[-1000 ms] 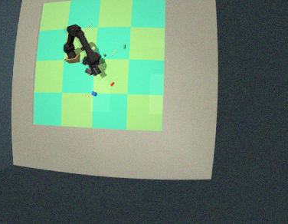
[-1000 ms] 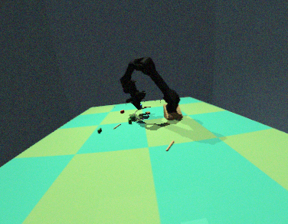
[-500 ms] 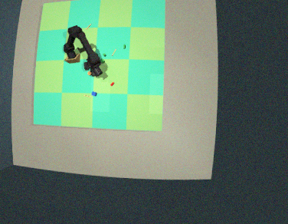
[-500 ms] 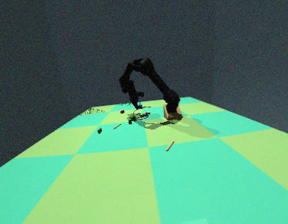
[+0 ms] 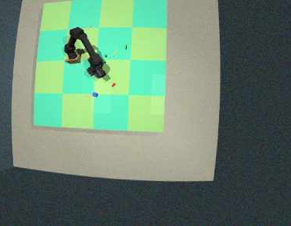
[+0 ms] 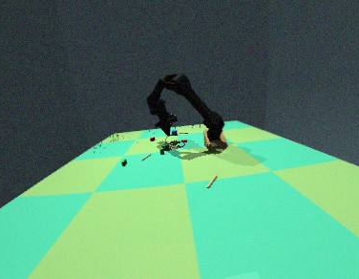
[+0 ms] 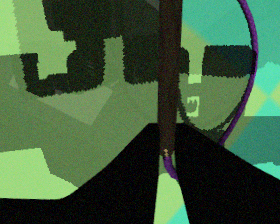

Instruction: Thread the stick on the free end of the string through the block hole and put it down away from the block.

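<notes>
My pincer (image 7: 167,156) is closed tight on the thin dark stick (image 7: 171,50), its purple string (image 7: 247,36) looping off right, above the checkered worktop (image 7: 18,3); I judge I should keep the stick level and line it with the block's hole, which I cannot see.
</notes>
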You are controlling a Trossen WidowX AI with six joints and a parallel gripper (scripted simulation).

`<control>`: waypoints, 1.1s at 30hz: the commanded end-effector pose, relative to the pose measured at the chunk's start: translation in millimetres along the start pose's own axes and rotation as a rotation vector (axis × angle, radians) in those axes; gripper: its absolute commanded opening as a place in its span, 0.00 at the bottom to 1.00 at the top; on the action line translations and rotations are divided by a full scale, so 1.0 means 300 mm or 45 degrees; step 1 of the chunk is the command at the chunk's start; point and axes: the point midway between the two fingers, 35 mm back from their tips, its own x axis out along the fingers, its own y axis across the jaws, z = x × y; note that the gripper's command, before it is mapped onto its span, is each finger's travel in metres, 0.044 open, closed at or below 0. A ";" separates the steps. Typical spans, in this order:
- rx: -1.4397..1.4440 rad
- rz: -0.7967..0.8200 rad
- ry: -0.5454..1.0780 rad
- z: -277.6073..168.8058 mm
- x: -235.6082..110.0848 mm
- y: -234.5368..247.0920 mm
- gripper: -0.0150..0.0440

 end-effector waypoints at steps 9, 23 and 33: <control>-0.541 0.034 -0.002 -0.015 -0.014 0.050 0.25; -1.186 0.066 -0.024 -0.029 -0.029 0.101 0.25; -1.647 0.085 -0.051 -0.038 -0.038 0.136 0.25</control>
